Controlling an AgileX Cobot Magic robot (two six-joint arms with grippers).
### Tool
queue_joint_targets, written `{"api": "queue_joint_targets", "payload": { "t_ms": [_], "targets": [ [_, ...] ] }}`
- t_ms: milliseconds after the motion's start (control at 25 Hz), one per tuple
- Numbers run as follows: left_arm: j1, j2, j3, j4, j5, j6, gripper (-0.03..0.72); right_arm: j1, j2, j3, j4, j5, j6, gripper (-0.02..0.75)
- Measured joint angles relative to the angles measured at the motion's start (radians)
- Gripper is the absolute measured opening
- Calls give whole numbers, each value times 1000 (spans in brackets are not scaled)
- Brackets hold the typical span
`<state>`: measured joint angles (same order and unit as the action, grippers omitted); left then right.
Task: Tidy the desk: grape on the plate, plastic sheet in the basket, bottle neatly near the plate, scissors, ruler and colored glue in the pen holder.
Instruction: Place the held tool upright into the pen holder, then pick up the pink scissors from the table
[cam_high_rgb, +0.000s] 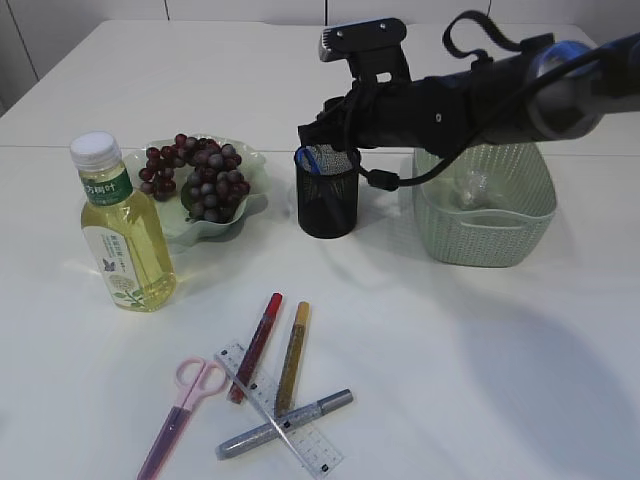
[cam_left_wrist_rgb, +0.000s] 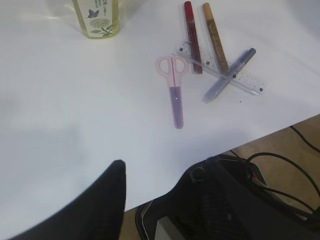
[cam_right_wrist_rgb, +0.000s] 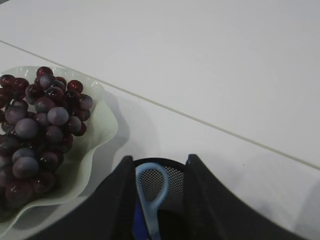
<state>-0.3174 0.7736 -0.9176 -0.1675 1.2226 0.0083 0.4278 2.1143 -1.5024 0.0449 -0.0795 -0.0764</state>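
Note:
My right gripper (cam_right_wrist_rgb: 160, 160) hangs open over the black mesh pen holder (cam_high_rgb: 327, 210). A blue scissors handle (cam_right_wrist_rgb: 152, 185) stands in the holder, below the gripper's fingers and clear of them. Pink scissors (cam_high_rgb: 180, 405), a clear ruler (cam_high_rgb: 290, 425) and red (cam_high_rgb: 256, 345), gold (cam_high_rgb: 292, 355) and silver (cam_high_rgb: 320, 408) glue pens lie near the front edge. The grapes (cam_high_rgb: 195, 175) sit on the pale green plate (cam_high_rgb: 255, 170), with the bottle (cam_high_rgb: 122, 225) upright beside it. A clear plastic sheet (cam_high_rgb: 472, 188) lies in the green basket (cam_high_rgb: 485, 215). My left gripper (cam_left_wrist_rgb: 159, 167) is open and empty.
The pen holder stands between the plate and the basket. The table's front edge (cam_left_wrist_rgb: 260, 134) runs close to the ruler and silver pen, with cables on the floor beyond it.

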Motion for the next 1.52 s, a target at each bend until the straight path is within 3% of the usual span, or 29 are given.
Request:
{"api": "queue_joint_targets", "payload": {
  "t_ms": [520,800,1520],
  "targets": [
    [0,0,0,-21,-2,3,362,-2,-278,-20,169,832,0,273],
    [0,4,0,-21,-2,6,362,-2,-312,-69,220,1240,0,274],
    [-4,276,0,-68,-43,-14,362,2,-315,-69,243,1300,43,273]
  ]
}}
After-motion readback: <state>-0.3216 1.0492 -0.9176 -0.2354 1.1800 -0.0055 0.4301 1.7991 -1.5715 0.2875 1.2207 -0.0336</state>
